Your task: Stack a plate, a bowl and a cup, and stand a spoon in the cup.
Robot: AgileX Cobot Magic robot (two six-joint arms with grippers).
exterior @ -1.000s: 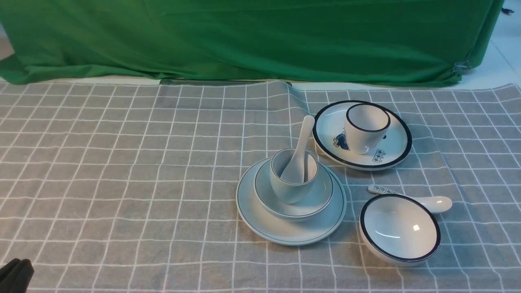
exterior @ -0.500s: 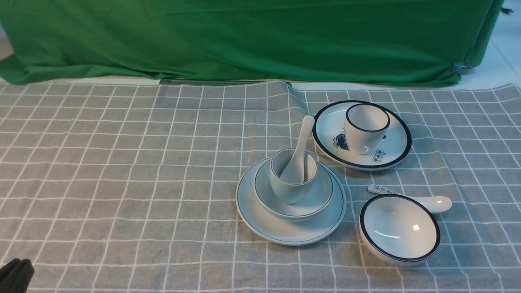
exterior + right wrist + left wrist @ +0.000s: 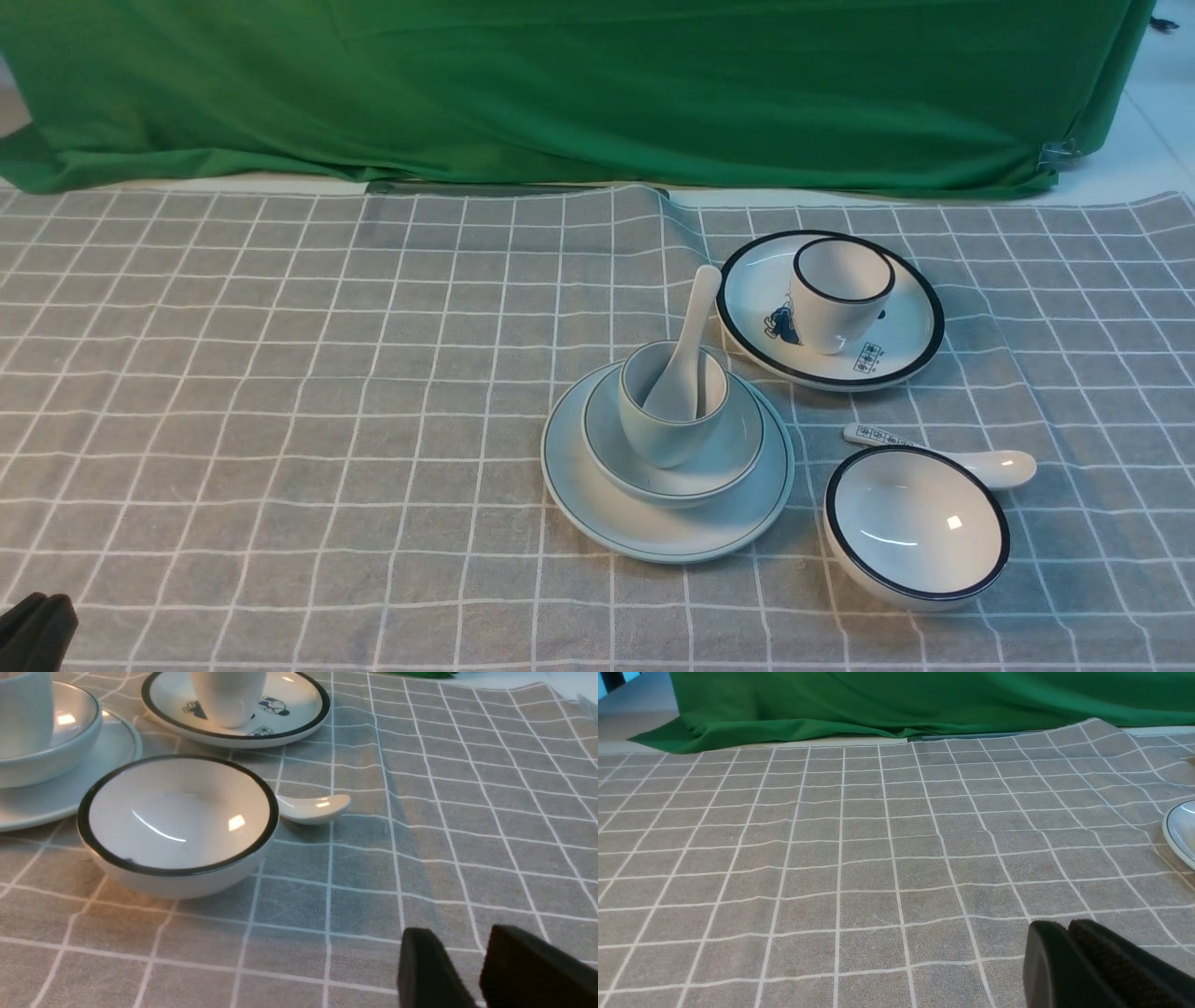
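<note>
Left wrist view: checked cloth, gripper tips, one plate edge.

The grey tablecloth (image 3: 859, 849) with white grid lines filled most of the view, with slight ripples toward its far edge, where a green backdrop cloth (image 3: 896, 700) lay in folds. The left gripper (image 3: 1068, 933) showed as two black fingertips pressed together, nothing between them, low over the cloth. A pale plate (image 3: 1183, 833) with a thin dark rim line was cut off at the frame edge.

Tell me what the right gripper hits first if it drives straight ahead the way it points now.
Judging by its wrist view, the right gripper, jaws apart and empty, faces bare checked cloth. The black-rimmed bowl sits off to one side, so the way looks free, though depth is unclear.
</note>
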